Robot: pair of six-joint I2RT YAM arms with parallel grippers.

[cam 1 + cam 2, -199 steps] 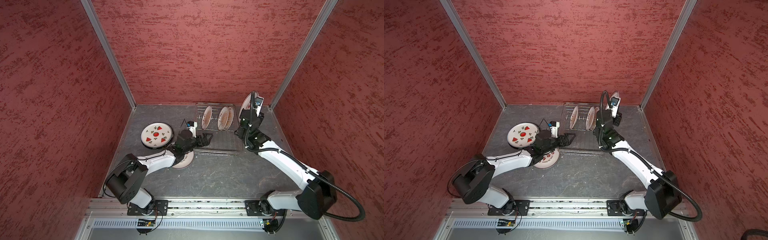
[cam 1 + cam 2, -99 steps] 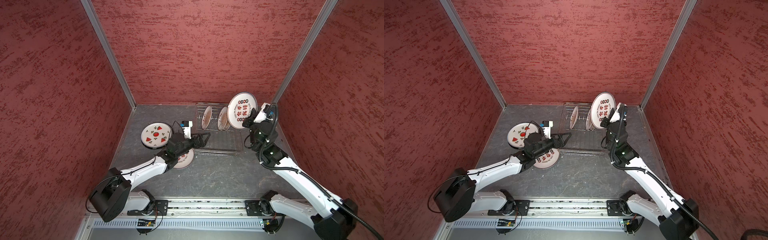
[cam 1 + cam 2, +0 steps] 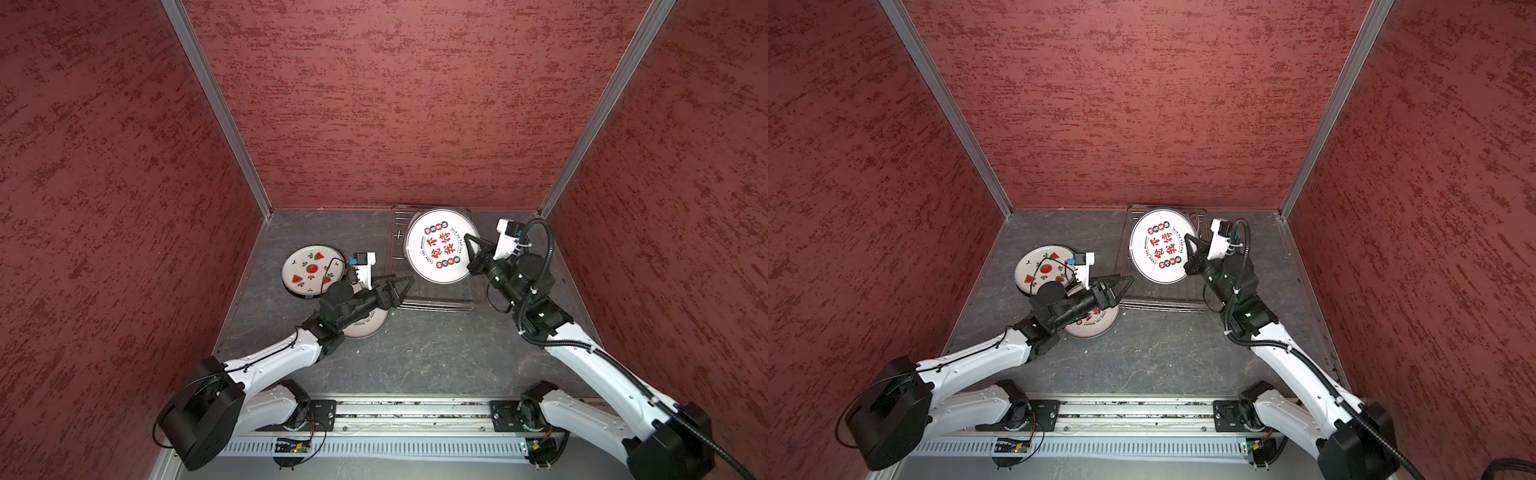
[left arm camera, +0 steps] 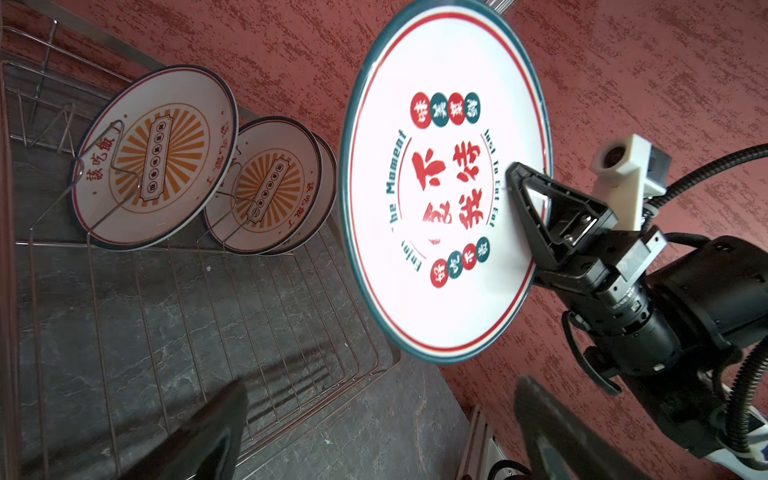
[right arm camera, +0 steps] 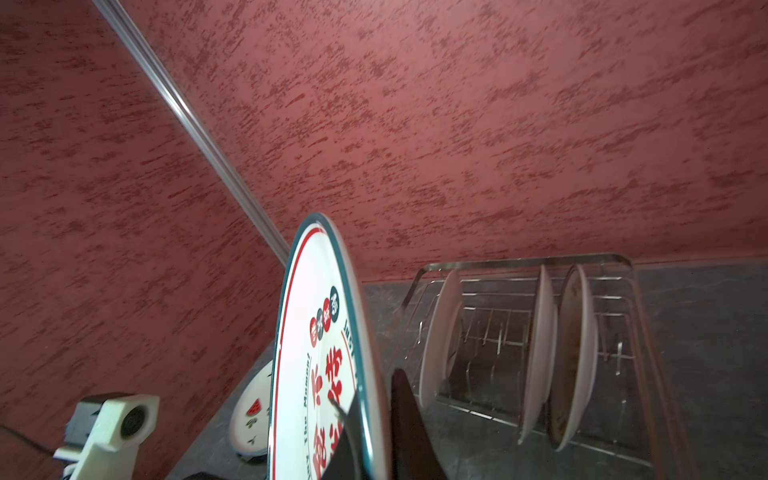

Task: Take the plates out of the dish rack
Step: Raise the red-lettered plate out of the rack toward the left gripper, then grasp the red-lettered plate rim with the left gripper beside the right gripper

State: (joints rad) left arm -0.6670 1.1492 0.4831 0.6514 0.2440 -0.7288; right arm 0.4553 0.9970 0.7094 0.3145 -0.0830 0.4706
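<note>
1. Two plates lie flat left of centre in a top view: a watermelon-print plate (image 3: 312,269) and a lettered plate (image 3: 368,328), half hidden under the left gripper (image 3: 401,279), its jaws spread empty.
2. The right gripper (image 3: 468,240) clamps a teal-rimmed plate (image 3: 432,249) over the dish rack (image 3: 436,306), centre-right; it reads "The Moment", "Just In Eat Eat".
3. Three plates (image 4: 178,137), two showing orange sunbursts, stand in the rack, upper left of the left wrist view.

Your left arm (image 3: 274,361) stretches low from the base toward the middle, wrist level, and the left gripper (image 3: 400,280) has its jaws spread wide. Your right arm (image 3: 582,357) bends up and forward, and the right gripper (image 3: 469,243) is clamped on the rim of the red-character plate (image 3: 432,253), holding it aloft
</note>
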